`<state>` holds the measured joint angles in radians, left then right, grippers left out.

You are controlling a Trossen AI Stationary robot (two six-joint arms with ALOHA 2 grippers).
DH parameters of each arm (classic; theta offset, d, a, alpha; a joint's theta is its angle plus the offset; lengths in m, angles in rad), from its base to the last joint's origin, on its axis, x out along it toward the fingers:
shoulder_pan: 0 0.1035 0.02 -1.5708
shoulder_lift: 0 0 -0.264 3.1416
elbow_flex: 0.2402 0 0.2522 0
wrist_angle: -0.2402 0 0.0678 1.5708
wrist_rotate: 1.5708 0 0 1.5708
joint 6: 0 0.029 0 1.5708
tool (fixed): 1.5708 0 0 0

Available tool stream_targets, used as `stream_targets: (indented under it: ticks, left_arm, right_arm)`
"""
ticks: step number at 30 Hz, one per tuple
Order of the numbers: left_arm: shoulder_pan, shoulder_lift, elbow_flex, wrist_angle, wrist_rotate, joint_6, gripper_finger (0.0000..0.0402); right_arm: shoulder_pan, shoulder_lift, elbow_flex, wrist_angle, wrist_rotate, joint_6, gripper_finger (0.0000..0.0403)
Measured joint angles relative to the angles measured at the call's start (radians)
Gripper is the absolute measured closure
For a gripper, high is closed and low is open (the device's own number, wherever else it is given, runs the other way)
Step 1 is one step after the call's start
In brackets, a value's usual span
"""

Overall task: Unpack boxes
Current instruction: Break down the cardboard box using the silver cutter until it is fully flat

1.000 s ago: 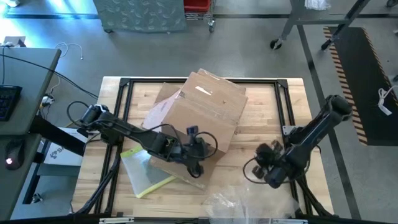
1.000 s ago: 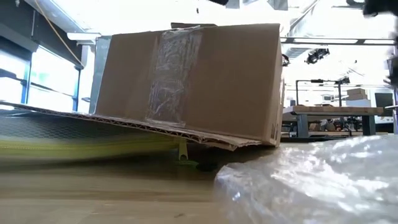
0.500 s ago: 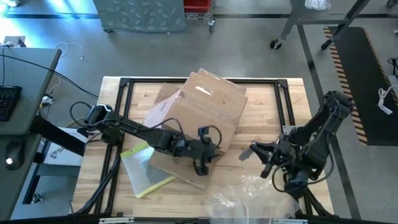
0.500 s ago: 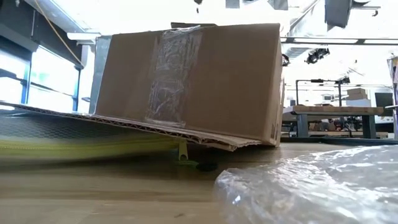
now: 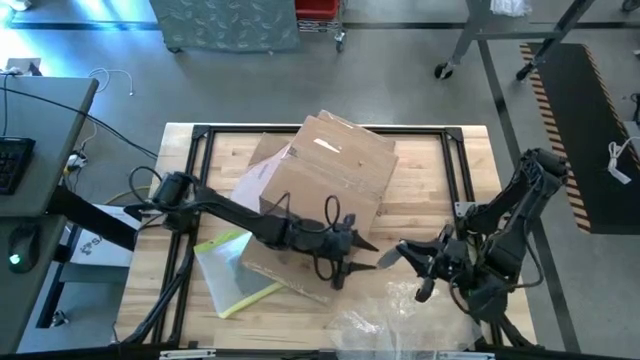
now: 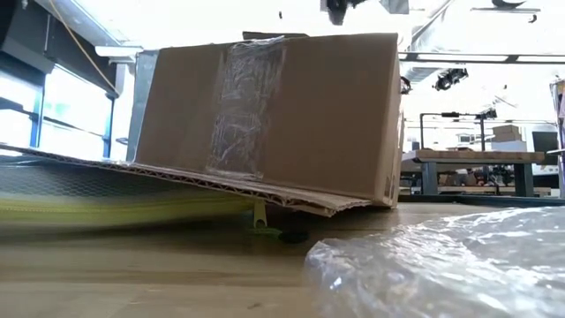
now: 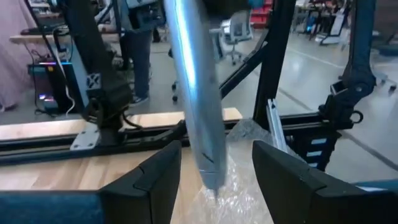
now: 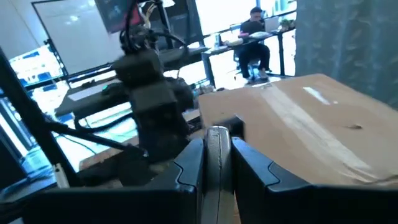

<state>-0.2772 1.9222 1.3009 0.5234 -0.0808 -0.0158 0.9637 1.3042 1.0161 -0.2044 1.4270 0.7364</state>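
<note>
The box (image 5: 335,175) lies mid-table, towards 12 o'clock of both grippers. The right gripper (image 5: 402,256) is clamped on a thin silver bar (image 7: 196,93). The left gripper (image 5: 350,262) stands apart around it, touching neither side.

This looks like a hand-over. The right should keep its grip firm until the left has closed on the bar, then let go.

Only the left wrist view shows those gaps. Only the low view shows the tape (image 6: 243,106) on the box's side.

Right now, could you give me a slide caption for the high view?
Beside the cardboard box, the right gripper holds a thin grey tool toward the open left gripper.
</note>
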Motion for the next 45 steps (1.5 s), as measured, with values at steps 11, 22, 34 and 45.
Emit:
stream_targets:
  ticks: [11, 22, 34, 45]
  left_arm:
    - [-0.004, 0.080, 0.001, 0.123, 0.062, -0.104, 0.0230]
    - [-0.001, 0.078, 0.001, 0.103, 0.134, -0.156, 0.0350]
    - [-0.004, -0.057, 0.003, -0.254, 0.204, -0.403, 0.0350]
    - [-0.005, -0.196, -0.003, -0.668, 0.250, -0.605, 0.0350]
  right_arm:
    - [-0.068, 0.038, 0.000, 0.175, -0.110, -0.199, 0.0364]
    - [-0.066, 0.037, 0.000, 0.174, -0.145, -0.203, 0.0363]
    - [-0.069, 0.030, 0.001, 0.046, -0.274, -0.304, 0.0300]
    - [-0.087, 0.030, 0.176, -0.528, -0.510, -0.273, 0.0270]
